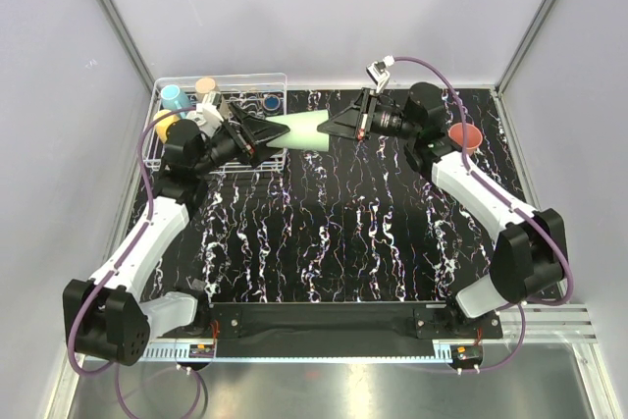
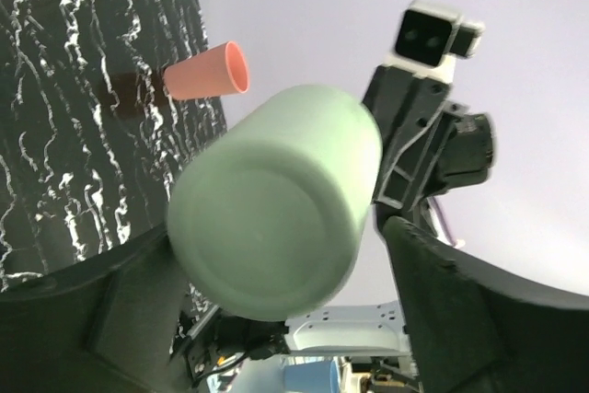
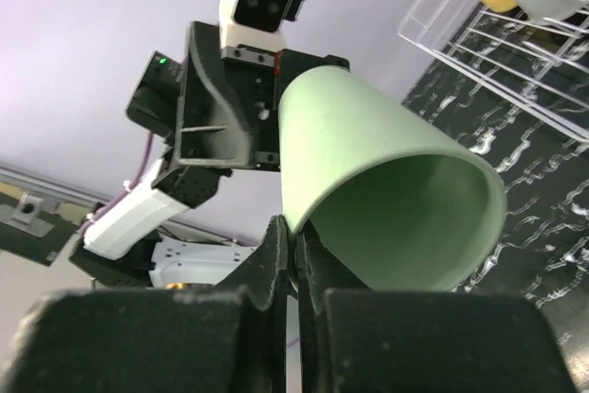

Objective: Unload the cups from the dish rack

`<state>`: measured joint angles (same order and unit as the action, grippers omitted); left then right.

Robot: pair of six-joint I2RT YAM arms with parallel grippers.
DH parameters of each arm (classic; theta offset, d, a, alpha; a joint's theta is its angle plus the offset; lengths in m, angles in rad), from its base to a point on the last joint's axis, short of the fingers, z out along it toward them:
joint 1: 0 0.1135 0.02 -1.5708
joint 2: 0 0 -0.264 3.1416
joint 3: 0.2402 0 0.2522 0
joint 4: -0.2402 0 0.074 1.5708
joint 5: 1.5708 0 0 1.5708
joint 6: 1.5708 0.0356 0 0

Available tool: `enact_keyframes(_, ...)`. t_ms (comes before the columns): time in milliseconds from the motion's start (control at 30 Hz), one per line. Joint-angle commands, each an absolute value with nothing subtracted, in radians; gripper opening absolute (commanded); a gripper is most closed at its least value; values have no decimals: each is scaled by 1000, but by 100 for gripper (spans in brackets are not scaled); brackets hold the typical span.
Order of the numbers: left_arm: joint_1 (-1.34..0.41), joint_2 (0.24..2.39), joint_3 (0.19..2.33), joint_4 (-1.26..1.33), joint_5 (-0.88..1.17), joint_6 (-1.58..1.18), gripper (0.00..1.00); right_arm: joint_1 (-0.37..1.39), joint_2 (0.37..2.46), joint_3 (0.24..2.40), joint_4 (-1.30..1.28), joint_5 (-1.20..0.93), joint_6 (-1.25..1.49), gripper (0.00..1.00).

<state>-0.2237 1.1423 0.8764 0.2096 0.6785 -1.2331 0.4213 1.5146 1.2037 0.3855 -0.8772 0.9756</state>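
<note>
On the black marbled table (image 1: pixel 324 233) I see one white wire dish rack (image 1: pixel 240 95). In it I count five: cyan cup (image 1: pixel 173 95), tan cup (image 1: pixel 205 85), yellow cup (image 1: pixel 164 126), navy cup (image 1: pixel 271 102), grey cup. One green tumbler (image 1: pixel 299 130) hangs sideways just beside the rack. The right gripper (image 1: pixel 336 127) is clenched on its rim, and the left gripper (image 1: pixel 267 136) is spread wide around its base. One pink tumbler (image 1: pixel 464 134) stands at the far right.

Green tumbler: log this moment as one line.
stage: mid-air handover | green tumbler: on its side | right gripper: shut on rim | left gripper: open around base
</note>
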Motion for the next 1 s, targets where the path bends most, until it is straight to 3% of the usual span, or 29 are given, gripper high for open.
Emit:
enact_keyframes(0,-232,1088,916,200,715,-1180,98,405,1470,1285,205,-798,824,0)
enact_keyframes(200,-233,1071,928,92,716,-1085,99,282,1477,1299,131,-830,804,0)
enact_keyframes(300,-232,1062,933,32,697,-1031,99,201,1480,1366,-111,-789,662,0)
enact_keyframes(433,-232,1042,948,-66,652,-942,99,155,1511,1548,-495,-579,464,0)
enact_keyframes(600,-233,1016,997,-222,595,-810,99,152,1632,1791,-881,-99,244,0)
enact_keyframes(767,-233,988,1017,-296,532,-718,99,153,1762,2023,-1078,170,161,0)
enact_keyframes(967,-233,980,1009,-348,523,-661,99,141,1879,2164,-1204,316,126,0)
